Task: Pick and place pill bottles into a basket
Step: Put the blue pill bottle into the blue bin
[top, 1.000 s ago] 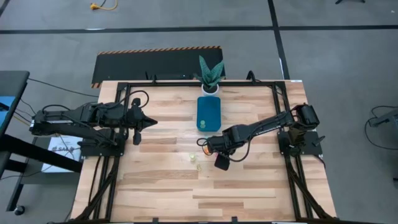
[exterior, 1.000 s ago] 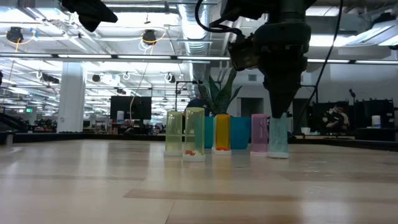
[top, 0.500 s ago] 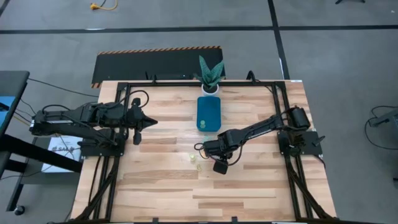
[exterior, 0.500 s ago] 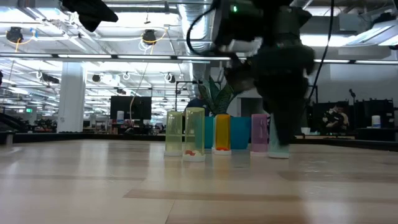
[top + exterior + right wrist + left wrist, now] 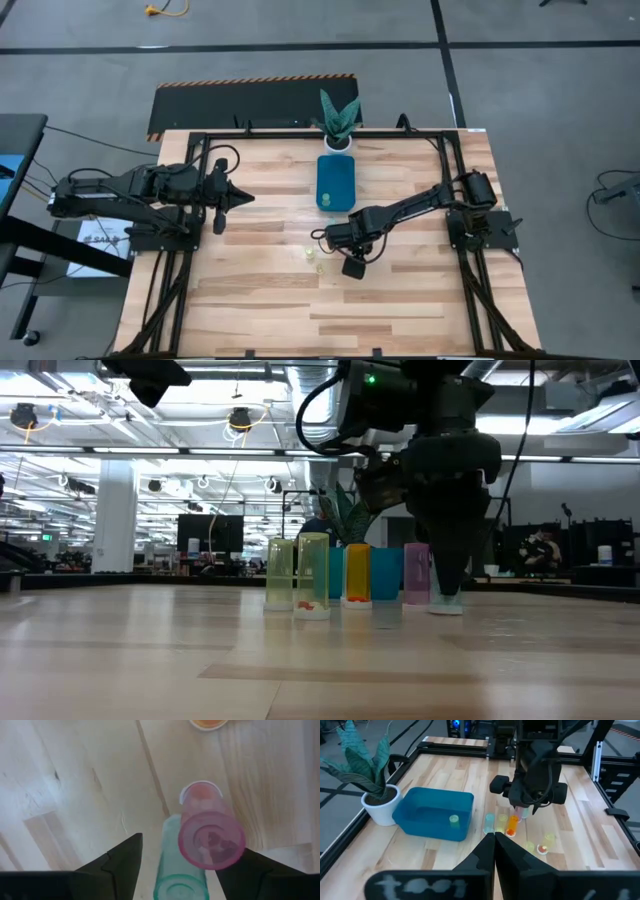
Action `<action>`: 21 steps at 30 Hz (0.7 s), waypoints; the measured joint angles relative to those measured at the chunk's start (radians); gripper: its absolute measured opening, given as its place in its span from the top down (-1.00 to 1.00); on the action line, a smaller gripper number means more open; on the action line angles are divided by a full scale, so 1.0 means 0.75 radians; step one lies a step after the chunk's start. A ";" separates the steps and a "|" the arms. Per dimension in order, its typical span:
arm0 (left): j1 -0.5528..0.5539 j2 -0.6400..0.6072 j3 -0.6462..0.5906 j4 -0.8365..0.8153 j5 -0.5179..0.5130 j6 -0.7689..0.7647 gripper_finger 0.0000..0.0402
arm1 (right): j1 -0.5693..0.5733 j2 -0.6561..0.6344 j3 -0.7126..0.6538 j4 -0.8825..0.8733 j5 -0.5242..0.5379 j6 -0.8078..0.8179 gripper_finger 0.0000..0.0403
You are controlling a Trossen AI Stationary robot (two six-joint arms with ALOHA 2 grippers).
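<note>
Several small translucent pill bottles stand upright on their caps on the wooden table: yellow (image 5: 280, 573), pale green (image 5: 312, 575), orange (image 5: 357, 573), pink (image 5: 416, 573) and teal (image 5: 447, 588). The teal-blue basket (image 5: 336, 182) stands at the far middle, with one yellow-green bottle (image 5: 454, 820) inside. My right gripper (image 5: 177, 865) is open and points down over the pink bottle (image 5: 210, 832) and the teal bottle (image 5: 180, 870), one finger on either side of the pair. My left gripper (image 5: 494, 842) is shut and empty, above the table's left part (image 5: 232, 197).
A white pot with a green plant (image 5: 338, 120) stands just beyond the basket at the far edge. A black frame (image 5: 300, 136) runs round the table. Two pale bottles (image 5: 312, 256) stand left of my right gripper. The near half of the table is bare wood.
My right gripper has gone a little toward the table's left and near edge and has come down around the pink and teal bottles. The bottles stand where they were.
</note>
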 joint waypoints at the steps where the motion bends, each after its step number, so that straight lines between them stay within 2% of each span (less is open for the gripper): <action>1: 0.000 0.000 0.000 0.000 0.000 0.000 1.00 | -0.002 0.000 0.000 0.000 0.000 0.000 -0.08; 8: 0.000 0.000 0.000 0.000 0.000 0.000 1.00 | -0.005 -0.001 0.000 -0.001 0.001 0.000 0.03; 21: 0.000 0.000 0.000 -0.001 0.000 -0.007 1.00 | -0.015 -0.002 0.000 -0.023 -0.017 0.000 0.39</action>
